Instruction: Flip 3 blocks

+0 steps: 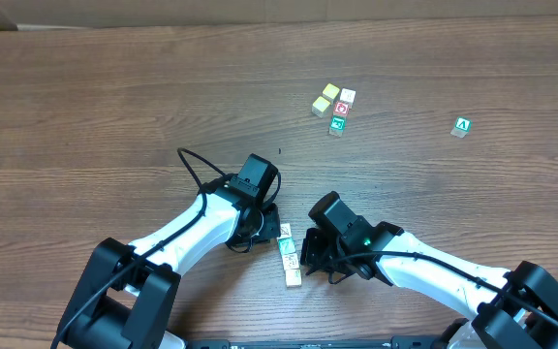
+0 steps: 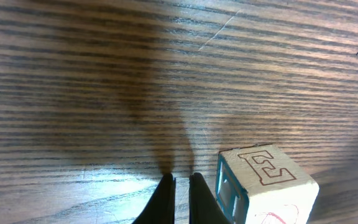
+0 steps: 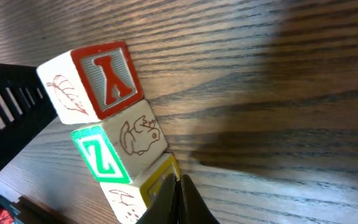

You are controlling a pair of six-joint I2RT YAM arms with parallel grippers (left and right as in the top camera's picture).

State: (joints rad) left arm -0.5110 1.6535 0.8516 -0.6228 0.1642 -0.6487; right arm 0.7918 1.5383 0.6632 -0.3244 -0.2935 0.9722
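A row of four blocks [image 1: 289,255] is seen low in the middle of the overhead view, lying on the wooden table [image 1: 105,97]. The left gripper [image 1: 265,219] is placed just left of the row's top end. The right gripper [image 1: 310,250] is placed just right of its middle. Both grippers are closed tight, and nothing is held in them.

In the left wrist view, the closed fingers [image 2: 165,200] are seen at the bottom edge. The E block [image 2: 266,183] is seen just to their right, in the lower right corner.

In the right wrist view, the red Y block [image 3: 98,81], the green Z block [image 3: 126,149] and a yellow-edged block [image 3: 157,177] are lined up at the left, touching one another. The closed tips are seen right next to the yellow-edged block. Whether it is touched cannot be told.

A small group of other cubes [image 1: 335,107] is seen in the upper right of the overhead view. One green A cube [image 1: 463,126] is seen farther right.
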